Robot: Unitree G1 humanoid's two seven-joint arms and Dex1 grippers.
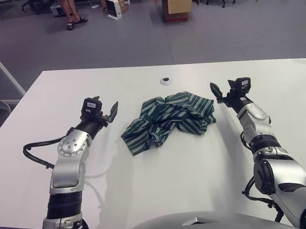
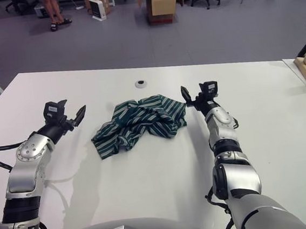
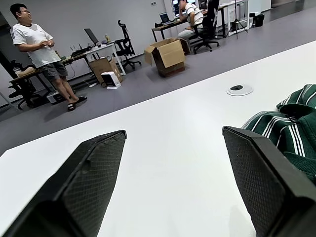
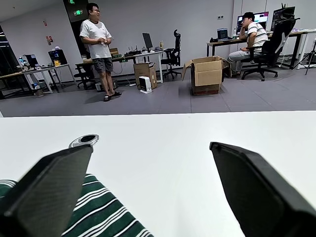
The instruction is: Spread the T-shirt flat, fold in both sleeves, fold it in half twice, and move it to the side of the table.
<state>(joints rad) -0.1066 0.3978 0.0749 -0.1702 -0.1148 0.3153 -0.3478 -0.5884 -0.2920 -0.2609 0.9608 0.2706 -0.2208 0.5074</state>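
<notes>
Clearly crumpled, the shirt (image 1: 167, 121) lies between the left gripper (image 1: 104, 106) and right gripper (image 1: 228, 90), both wide open. Pinching bunched layers risks dragging rather than spreading it.

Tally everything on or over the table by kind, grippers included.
T-shirt, green striped, crumpled: 1
Round disc, white with a dark centre: 1
Grippers, both open: 2 (left gripper, right gripper)
Total: 4
</notes>
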